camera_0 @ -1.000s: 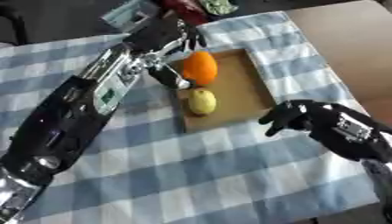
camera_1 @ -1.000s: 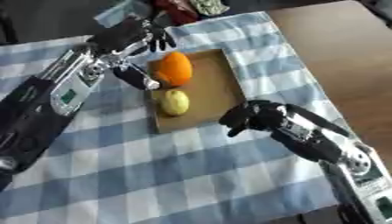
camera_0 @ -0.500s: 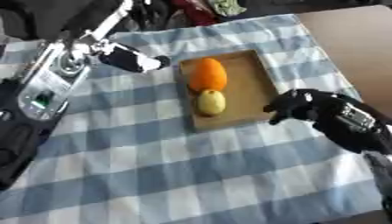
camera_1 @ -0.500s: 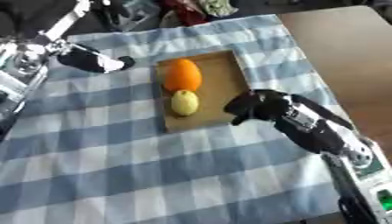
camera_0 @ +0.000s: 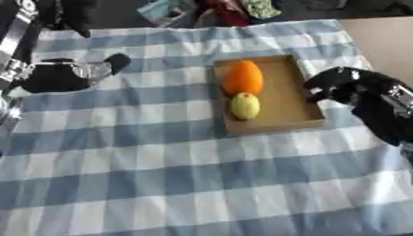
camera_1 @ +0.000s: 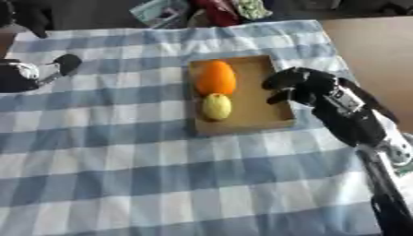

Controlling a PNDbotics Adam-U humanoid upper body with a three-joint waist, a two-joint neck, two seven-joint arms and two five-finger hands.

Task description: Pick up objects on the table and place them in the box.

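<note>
The right arm reaches in from the right side, its right hand (camera_1: 300, 86) poised at the right rim of the shallow cardboard box (camera_1: 270, 103) with fingers curled and nothing in them, while the left arm is drawn up at the far left edge, where its left hand (camera_0: 77, 14) shows dark with silver parts and a finger pointing rightward. The box lies on the blue-and-white checked cloth (camera_0: 177, 175) and holds an orange (camera_0: 243, 77) at the far end with a yellow apple (camera_0: 245, 105) just in front of it, the two touching or nearly so.
</note>
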